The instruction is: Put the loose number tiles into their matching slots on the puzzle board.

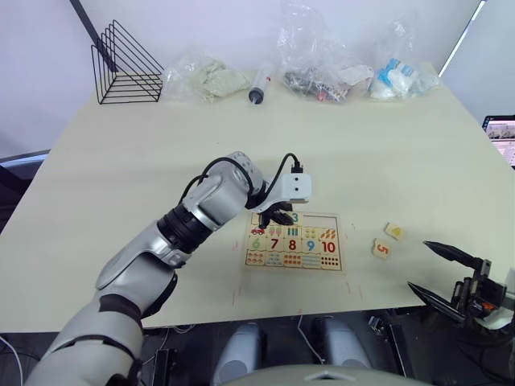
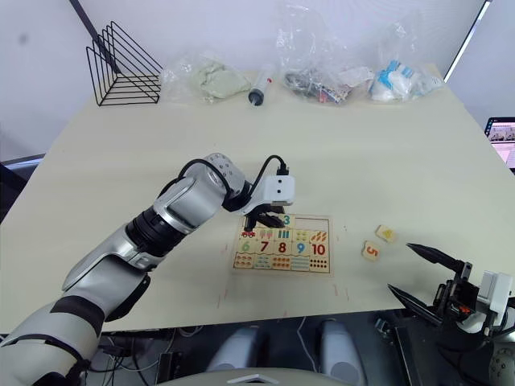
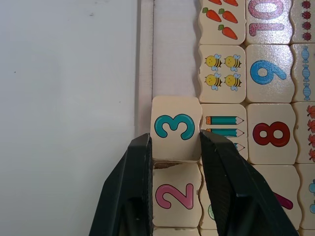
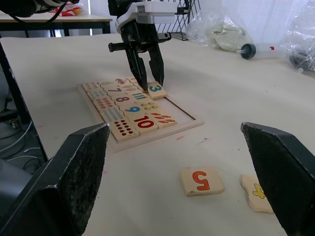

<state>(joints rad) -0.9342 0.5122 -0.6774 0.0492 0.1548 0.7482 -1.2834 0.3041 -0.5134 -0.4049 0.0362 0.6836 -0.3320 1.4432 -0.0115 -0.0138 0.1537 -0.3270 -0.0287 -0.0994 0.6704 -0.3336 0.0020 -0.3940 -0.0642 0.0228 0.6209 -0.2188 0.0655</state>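
The puzzle board (image 1: pixel 332 219) lies near the table's front edge. My left gripper (image 1: pixel 278 215) is over its top row, shut on the tile printed with a teal 3 (image 3: pixel 176 127). That tile sits slightly tilted at its slot, next to the pink 2 tile (image 3: pixel 176 194) lying in its own slot. The slots beyond the 3 (image 3: pixel 174 49) show bare wood. Two loose number tiles, the 5 (image 1: pixel 381 248) and the 4 (image 1: pixel 394 232), lie on the table right of the board. My right gripper (image 1: pixel 418 265) hangs open and empty off the table's front right corner.
Along the far edge stand a black wire rack (image 1: pixel 125 64), several clear plastic bags (image 1: pixel 322 76) and a syringe-like tube (image 1: pixel 257 87). A screen (image 1: pixel 503 137) sits beyond the table's right edge.
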